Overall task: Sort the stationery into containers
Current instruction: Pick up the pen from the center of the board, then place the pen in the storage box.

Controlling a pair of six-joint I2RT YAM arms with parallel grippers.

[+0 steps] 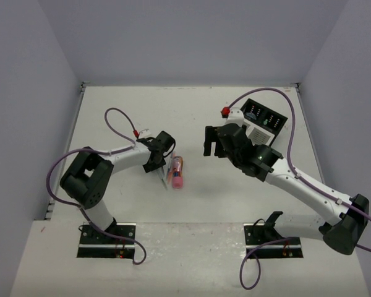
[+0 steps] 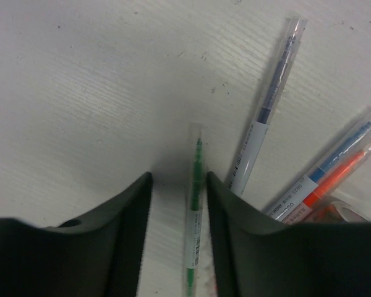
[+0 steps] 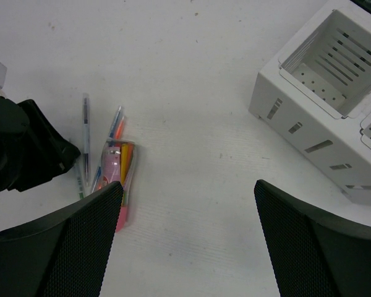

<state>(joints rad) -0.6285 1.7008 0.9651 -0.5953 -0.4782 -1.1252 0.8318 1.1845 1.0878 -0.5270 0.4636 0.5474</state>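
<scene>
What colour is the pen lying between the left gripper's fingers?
The pen is green; clearest in the left wrist view.

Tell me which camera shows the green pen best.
Left wrist: the green pen lies close up between the left gripper's open fingers. Top external and right wrist show only a thin sliver beside that gripper.

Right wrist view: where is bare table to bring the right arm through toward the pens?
Bare table runs wide between the pink case and the white organizer. It is crowded at left, where the pens fan beside the case, close against the left arm.
</scene>
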